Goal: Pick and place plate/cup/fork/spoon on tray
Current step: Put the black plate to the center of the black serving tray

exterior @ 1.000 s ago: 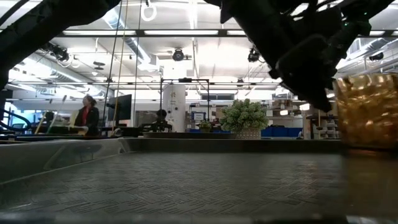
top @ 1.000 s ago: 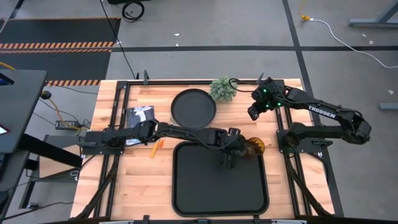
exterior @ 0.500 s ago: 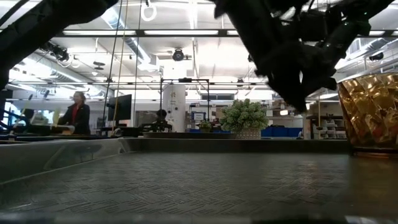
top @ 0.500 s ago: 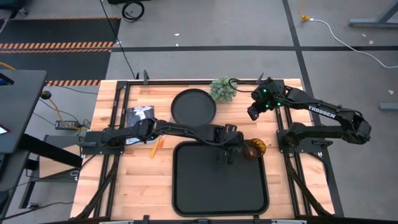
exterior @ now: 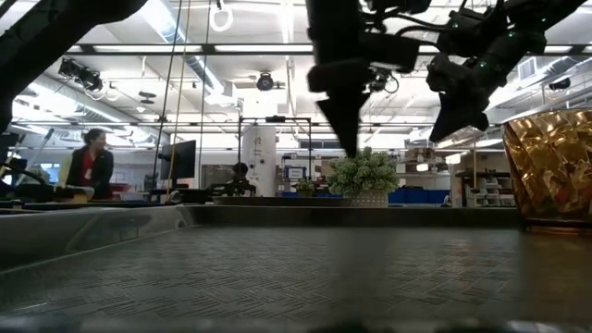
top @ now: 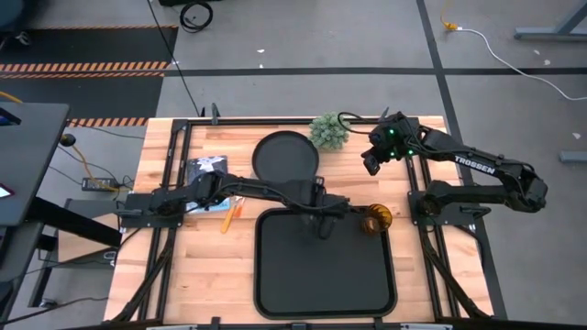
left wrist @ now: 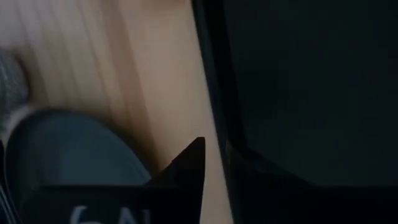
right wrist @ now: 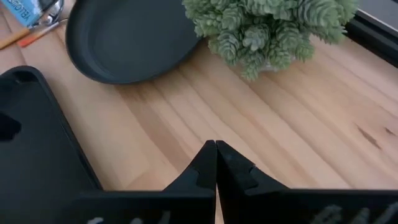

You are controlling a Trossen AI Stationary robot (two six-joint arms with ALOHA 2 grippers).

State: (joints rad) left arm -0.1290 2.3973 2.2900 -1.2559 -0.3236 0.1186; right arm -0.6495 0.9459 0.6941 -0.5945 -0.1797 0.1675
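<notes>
Already the small translucent amber-orange cup (top: 374,219) stands in the upper right corner of the large black rectangular tray (top: 325,284), so that step looks done. The left gripper (top: 321,226) hangs empty over the tray's upper edge near the frame's centre, its fingers nearly closed, while the right gripper (top: 371,163) waits pinched closed on nothing, upper right. Next likely comes the round matte black plate (top: 285,157) above the tray, calling for a rim grasp.
</notes>
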